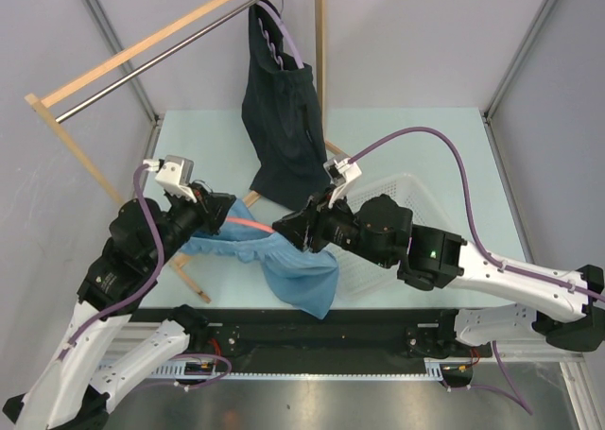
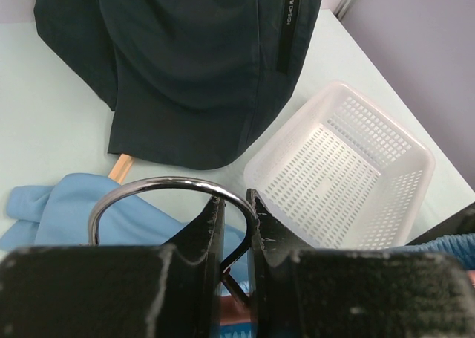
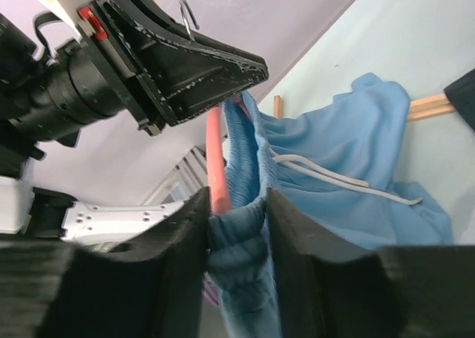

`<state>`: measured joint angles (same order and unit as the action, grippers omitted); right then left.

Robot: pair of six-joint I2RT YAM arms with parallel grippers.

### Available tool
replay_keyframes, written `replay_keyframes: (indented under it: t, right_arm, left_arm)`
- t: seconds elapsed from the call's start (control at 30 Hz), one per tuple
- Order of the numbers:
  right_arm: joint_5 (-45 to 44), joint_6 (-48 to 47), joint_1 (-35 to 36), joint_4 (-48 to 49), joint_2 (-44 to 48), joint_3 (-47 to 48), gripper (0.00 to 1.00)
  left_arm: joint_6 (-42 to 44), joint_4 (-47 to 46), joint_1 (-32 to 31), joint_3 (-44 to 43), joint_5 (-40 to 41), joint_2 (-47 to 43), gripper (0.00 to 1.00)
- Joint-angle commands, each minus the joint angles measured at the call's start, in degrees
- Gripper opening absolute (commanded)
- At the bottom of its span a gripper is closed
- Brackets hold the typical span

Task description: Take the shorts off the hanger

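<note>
The light sky-blue shorts (image 1: 301, 271) hang on a salmon-red hanger (image 1: 248, 222) held low over the table between both arms. My left gripper (image 2: 236, 204) is shut on the hanger's metal hook (image 2: 163, 183). From the top it (image 1: 214, 209) sits left of the cloth. My right gripper (image 3: 237, 204) is closing on a bunched fold of the blue shorts' waistband (image 3: 236, 238), right beside the hanger's red arm (image 3: 215, 160). The dark navy shorts (image 1: 284, 128) hang on another hanger from the rail at the back.
A white perforated basket (image 2: 415, 148) stands on the table at the right, partly under my right arm (image 1: 406, 246). The wooden rack with its metal rail (image 1: 142, 66) crosses the back left. The rack's wooden foot (image 1: 192, 281) lies along the table by the blue cloth.
</note>
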<state>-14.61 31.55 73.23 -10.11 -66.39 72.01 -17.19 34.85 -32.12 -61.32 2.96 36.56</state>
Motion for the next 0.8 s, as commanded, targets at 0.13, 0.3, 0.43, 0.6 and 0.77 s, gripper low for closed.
replay_keyframes:
  t: [0.13,0.3,0.43,0.6,0.77]
  right_arm:
    - [-1.91,0.97,-0.02,-1.05,1.88,1.12,0.08]
    - [-1.21,0.88,0.42,-1.58,2.40,1.12,0.00]
    - [-1.03,0.62,1.30,-5.44,4.85,1.12,0.00]
    - [-2.61,1.32,2.88,-17.91,10.66,1.12,0.00]
    - [-6.39,4.57,4.99,-27.67,18.46,0.07,0.00]
  left_arm:
    - [-3.29,-3.56,0.13,-0.99,0.20,-1.31,0.00]
    - [-6.36,-2.69,0.13,-2.13,4.23,-0.96,0.01]
    - [-9.70,-1.10,0.13,-3.71,13.37,-0.87,0.01]
    - [-12.69,-1.88,0.13,-5.48,21.38,-2.62,0.00]
    - [-16.55,-4.18,0.13,-4.69,24.89,-4.21,0.00]
